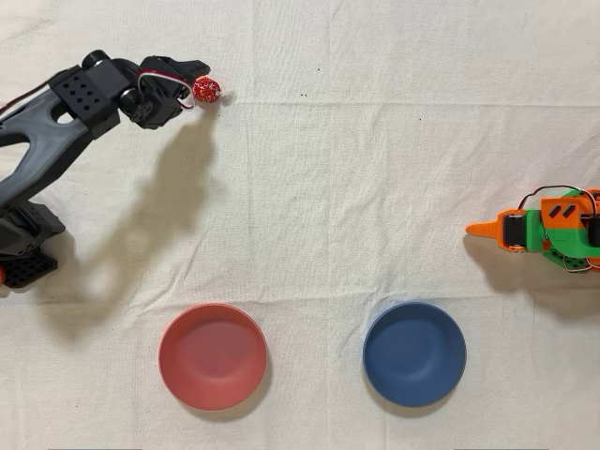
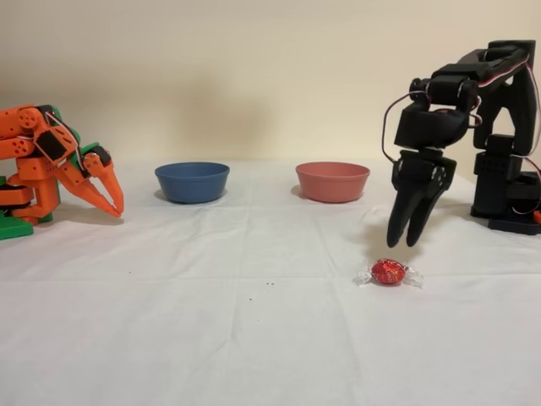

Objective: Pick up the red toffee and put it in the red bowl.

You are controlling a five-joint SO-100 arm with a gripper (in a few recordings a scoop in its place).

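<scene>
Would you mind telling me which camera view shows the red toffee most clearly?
The fixed view: the red toffee lies in the open on the cloth, both twisted ends visible, below the end effector. In the overhead view it sits right against the end effector.

Plain beige wall (image 2: 254,76), table under creased white cloth (image 2: 211,338) (soft shadows), even light

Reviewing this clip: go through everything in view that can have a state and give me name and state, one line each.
red toffee: wrapped, lying on the cloth, not gripped.
gripper: jaws part open, pointing down just above the toffee, holding nothing.
red bowl: upright, nothing inside.
blue bowl: upright, nothing inside.
orange arm: idle, folded low, nothing held.
</scene>
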